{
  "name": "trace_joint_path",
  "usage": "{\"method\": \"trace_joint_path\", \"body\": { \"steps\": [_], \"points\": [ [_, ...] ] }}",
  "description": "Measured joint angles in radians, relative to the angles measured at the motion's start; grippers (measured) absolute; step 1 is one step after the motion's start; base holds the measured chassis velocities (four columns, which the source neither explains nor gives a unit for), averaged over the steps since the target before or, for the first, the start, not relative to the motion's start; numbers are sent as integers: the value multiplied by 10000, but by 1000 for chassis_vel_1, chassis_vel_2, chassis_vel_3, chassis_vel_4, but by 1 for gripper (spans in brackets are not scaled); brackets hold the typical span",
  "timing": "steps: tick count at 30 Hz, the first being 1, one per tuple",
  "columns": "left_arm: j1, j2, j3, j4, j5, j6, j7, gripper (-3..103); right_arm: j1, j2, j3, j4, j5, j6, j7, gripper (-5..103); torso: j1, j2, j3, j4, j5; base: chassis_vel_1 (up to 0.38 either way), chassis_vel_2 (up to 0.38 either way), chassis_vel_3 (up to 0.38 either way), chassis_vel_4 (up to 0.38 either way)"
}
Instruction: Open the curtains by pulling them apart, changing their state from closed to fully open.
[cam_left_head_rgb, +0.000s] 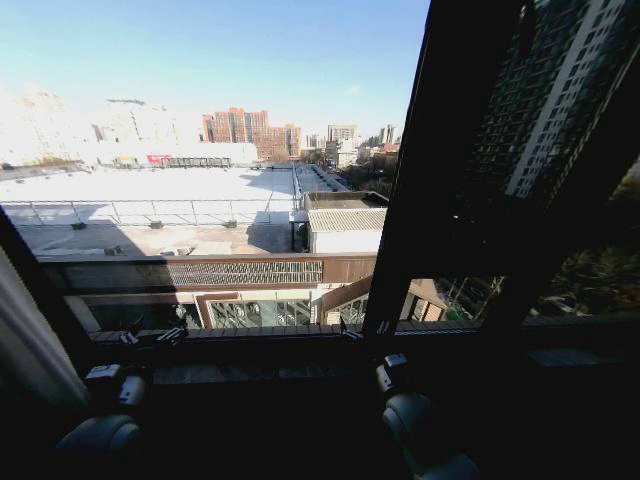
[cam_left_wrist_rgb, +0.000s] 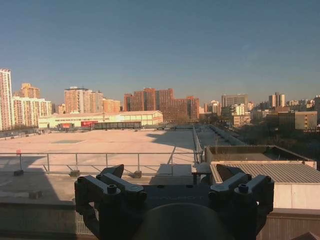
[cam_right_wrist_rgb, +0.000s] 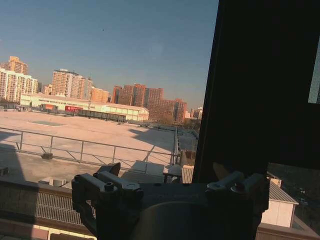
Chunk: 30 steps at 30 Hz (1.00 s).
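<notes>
A strip of the cream curtains (cam_left_head_rgb: 20, 335) hangs bunched at the far left edge of the head view, beside the dark window frame. The glass ahead is uncovered, with rooftops and city blocks beyond it. My left gripper (cam_left_head_rgb: 153, 337) is held low at the sill, right of that strip and apart from it. In the left wrist view the left gripper (cam_left_wrist_rgb: 170, 174) is open with nothing between its fingers (cam_left_wrist_rgb: 112, 171). My right gripper (cam_left_head_rgb: 364, 328) is near the foot of the wide dark post (cam_left_head_rgb: 450, 170). The right wrist view shows the right gripper (cam_right_wrist_rgb: 165, 171) open and holding nothing.
A dark window sill (cam_left_head_rgb: 280, 345) runs across in front of both arms. The wide dark post (cam_right_wrist_rgb: 260, 85) splits the window and stands close to the right gripper. Right of it lies a darker pane (cam_left_head_rgb: 570, 150) with a tall building behind it.
</notes>
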Motion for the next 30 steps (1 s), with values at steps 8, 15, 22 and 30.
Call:
{"method": "trace_joint_path", "body": {
  "steps": [8, 15, 22, 30],
  "points": [
    [113, -148, -25, -99, 143, -22, 2, 100, -70, 17, 0, -6, 15, -5, 0, 100, -1, -1, 0, -2, 2, -372, -346, 363, 354],
    [156, -171, -25, -137, 162, -52, 15, 100, -75, 0, 6, 20, 21, -9, 44, 100, -1, 0, 0, -2, 3, -364, -344, 351, 348],
    [171, -177, -4, -141, 182, -66, 23, 100, -81, -6, 5, 54, 26, -10, 135, 100, 0, -1, 0, -1, 3, -341, -359, 330, 357],
    [200, -185, -17, -190, 180, -89, 27, 100, -70, 4, -3, 52, 143, -18, 292, 100, 1, 0, 1, -3, 1, -349, -370, 339, 371]
  ]
}}
